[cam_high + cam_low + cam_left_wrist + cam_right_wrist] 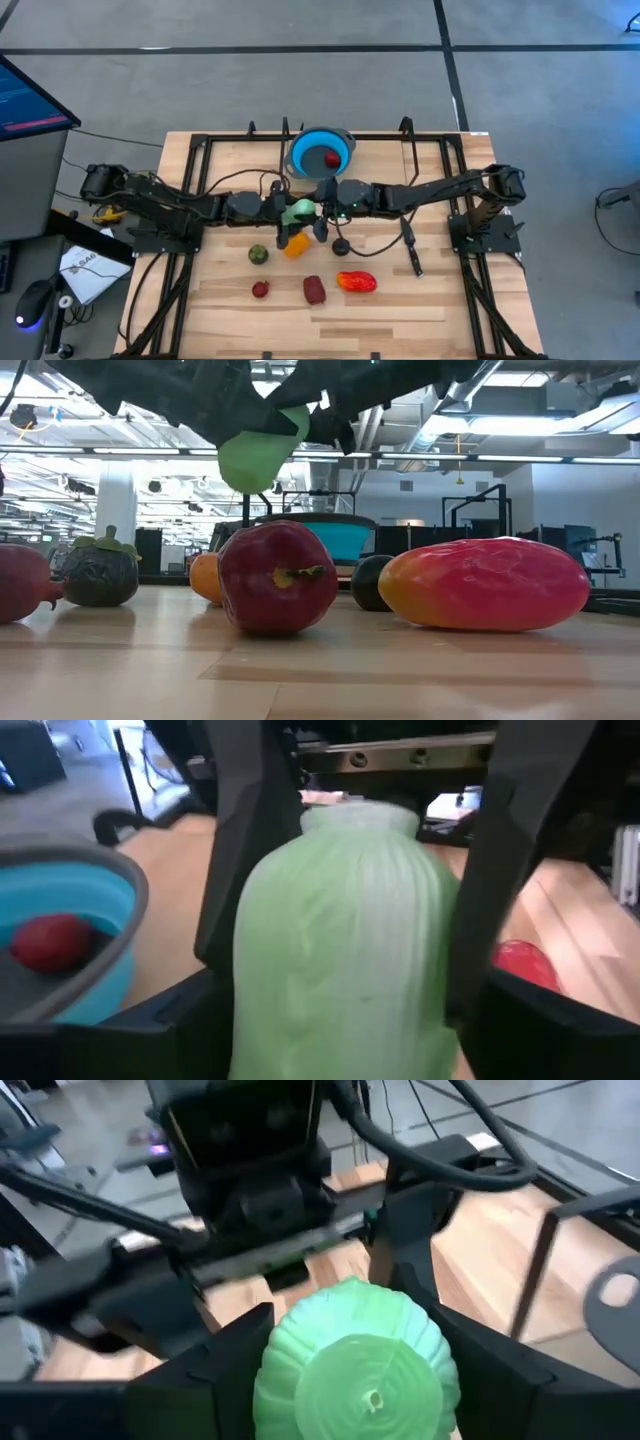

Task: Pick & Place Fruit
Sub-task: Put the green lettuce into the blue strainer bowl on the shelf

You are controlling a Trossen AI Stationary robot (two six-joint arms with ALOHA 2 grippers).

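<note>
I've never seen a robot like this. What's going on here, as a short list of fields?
Held item: pale green fruit, raised above the table
Left hand: fingers on either side of the green fruit
Right hand: fingers also on either side of it
Bowl: blue, one red fruit inside
On table: orange, olive, small red, maroon, large red-orange, dark round

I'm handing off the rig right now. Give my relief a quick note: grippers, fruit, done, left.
Left gripper and right gripper both have fingers around the pale green fruit, raised mid-table, apparently mid-handover.
Done: one red fruit sits in the blue bowl.
Left on the table: orange, olive, small red, maroon, a dark round one, and the large red-orange fruit.
</note>
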